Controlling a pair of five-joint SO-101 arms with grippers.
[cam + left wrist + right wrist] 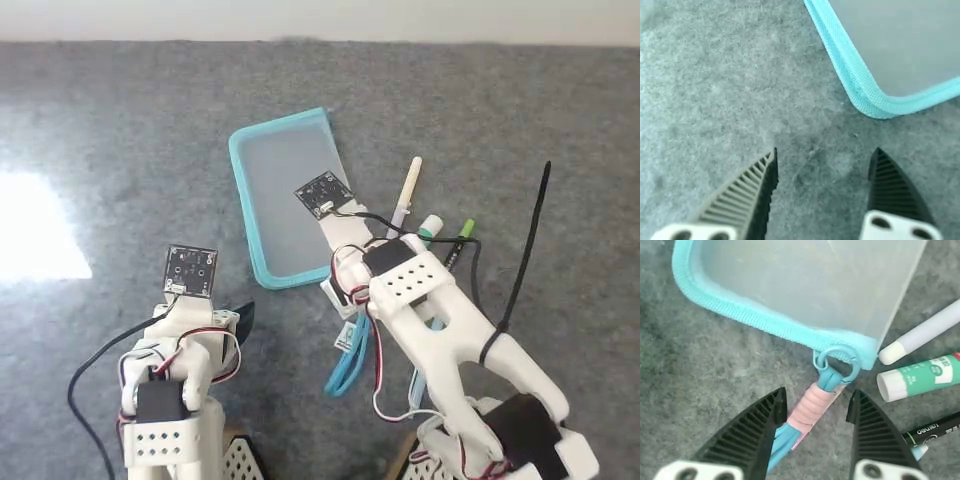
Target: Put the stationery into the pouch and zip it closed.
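Observation:
The pouch (285, 195) is translucent with a teal zip edge and lies flat mid-table. Its zip ring (837, 362) sits at the corner nearest my right arm (410, 285), with a pink-wrapped blue pull strap (812, 407) trailing from it. My right gripper (820, 392) is open, one finger on each side of the strap. Beside that corner lie a white pen (925, 332), a green-and-white glue stick (920, 377) and a black marker (935, 430). My left gripper (826, 155) is open over bare mat, just short of the pouch's other near corner (875, 105).
A grey felt mat (120, 130) covers the table. A green-capped marker (464, 232) lies by the glue stick. A long black cable (530, 240) runs along the right side. The blue strap's loop (350, 365) lies on the mat just left of my right arm.

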